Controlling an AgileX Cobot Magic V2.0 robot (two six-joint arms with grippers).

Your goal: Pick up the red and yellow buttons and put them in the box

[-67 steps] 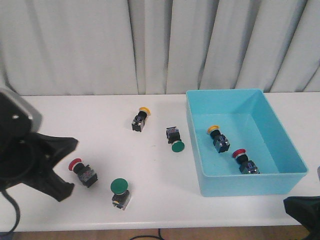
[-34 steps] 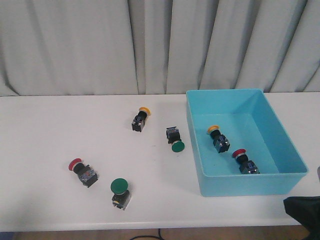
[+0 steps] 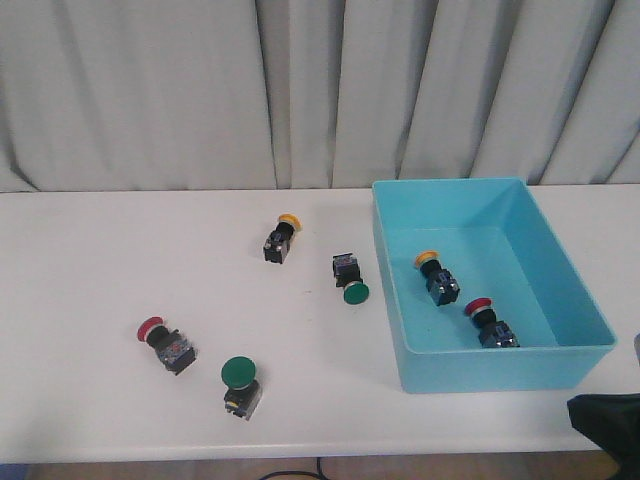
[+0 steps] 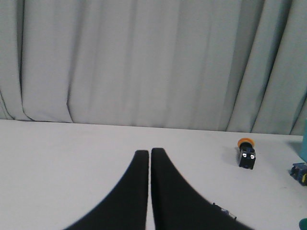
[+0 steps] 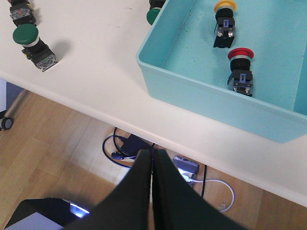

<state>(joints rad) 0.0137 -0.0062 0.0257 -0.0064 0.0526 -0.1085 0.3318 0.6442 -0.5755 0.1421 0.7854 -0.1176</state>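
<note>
On the table a red button (image 3: 162, 342) lies at the near left and a yellow button (image 3: 280, 238) lies farther back, mid-table. The turquoise box (image 3: 500, 368) stands on the right and holds a yellow button (image 3: 434, 273) and a red button (image 3: 488, 323). My left gripper (image 4: 150, 153) is shut and empty, well above the table, with the loose yellow button (image 4: 246, 155) off to its side. It is out of the front view. My right gripper (image 5: 152, 154) is shut and empty, beyond the table's front edge over the floor, near the box (image 5: 201, 88).
Two green-capped buttons lie on the table: one (image 3: 349, 280) just left of the box, one (image 3: 241, 383) near the front edge. Grey curtains hang behind the table. Cables and a power strip (image 5: 184, 166) lie on the wooden floor under the front edge.
Earlier the left arm filled the front view's left edge; it has since pulled back out of that view. Buttons and box have not moved.
</note>
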